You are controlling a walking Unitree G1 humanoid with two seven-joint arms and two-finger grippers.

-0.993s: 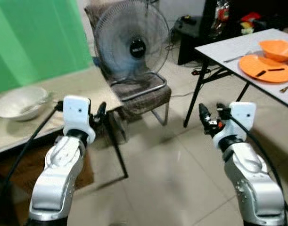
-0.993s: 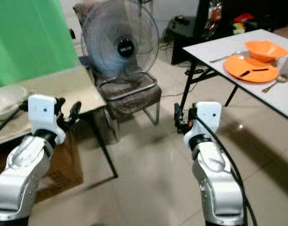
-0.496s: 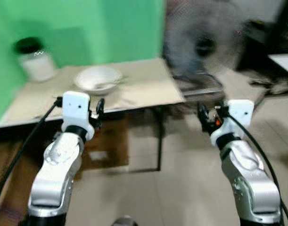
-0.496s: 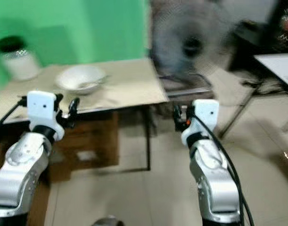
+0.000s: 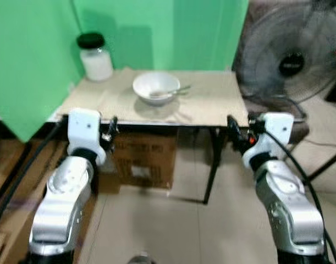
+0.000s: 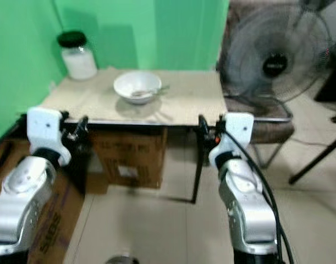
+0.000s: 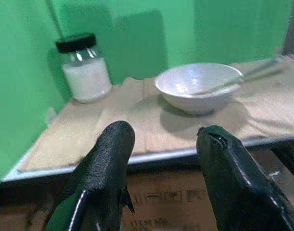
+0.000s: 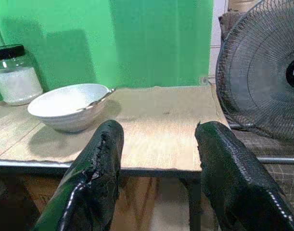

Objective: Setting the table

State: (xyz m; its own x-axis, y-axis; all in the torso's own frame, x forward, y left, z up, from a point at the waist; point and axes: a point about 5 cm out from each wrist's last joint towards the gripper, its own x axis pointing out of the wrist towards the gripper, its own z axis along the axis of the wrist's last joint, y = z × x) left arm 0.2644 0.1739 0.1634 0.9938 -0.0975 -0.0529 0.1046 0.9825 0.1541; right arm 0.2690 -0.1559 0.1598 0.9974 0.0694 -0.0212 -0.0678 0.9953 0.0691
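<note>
Bowl (image 5: 155,87): set mid-bench (image 5: 211,104), a spoon (image 5: 170,92) resting inside.
Jar (image 5: 95,56): beside the bowl, at the green wall.
Left gripper (image 7: 163,144): held before the bench, fingers apart, empty.
Right gripper (image 8: 159,144): likewise parted, empty.

A white bowl (image 5: 155,87) sits on the beige counter (image 5: 211,104) before a bright green backdrop (image 5: 157,33); beside the bowl, a clear jar (image 5: 96,58) of white powder has a black lid. Under the counter is a brown cardboard box (image 5: 143,159); the fan (image 5: 291,58) is dark grey
</note>
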